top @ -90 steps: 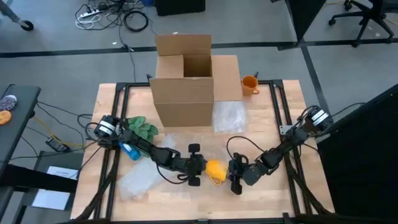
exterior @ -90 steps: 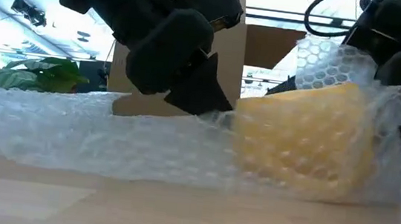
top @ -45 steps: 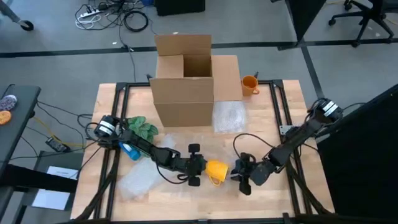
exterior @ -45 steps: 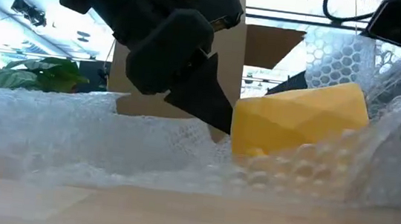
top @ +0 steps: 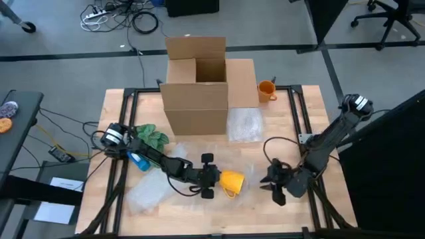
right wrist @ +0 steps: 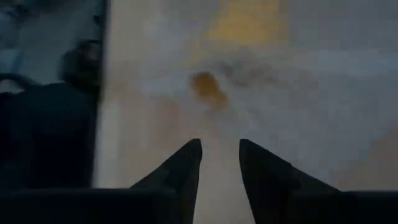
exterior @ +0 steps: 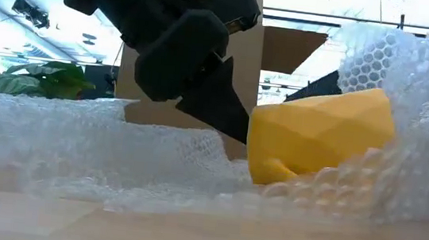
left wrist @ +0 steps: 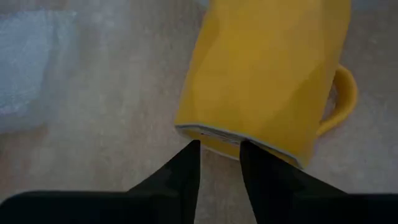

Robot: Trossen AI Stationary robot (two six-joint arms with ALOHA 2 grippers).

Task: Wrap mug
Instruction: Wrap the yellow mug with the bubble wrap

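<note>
Lab: framed table [top: 116,99], floor cables [top: 119,16]

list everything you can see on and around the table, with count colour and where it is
yellow mug: 1, yellow, on its side at the table's front centre, on bubble wrap
bubble wrap: clear sheet under and beside the mug; another clear piece by the box
cardboard box: 1, brown, open, back centre
orange cup: 1, orange, back right beside the box
green plant: 1, green, left side
blue object: 1, blue, left side under the left arm
table: 1, light wood
left gripper: dark, fingers apart at the mug's end
right gripper: dark, right of the mug, fingers open and empty
</note>
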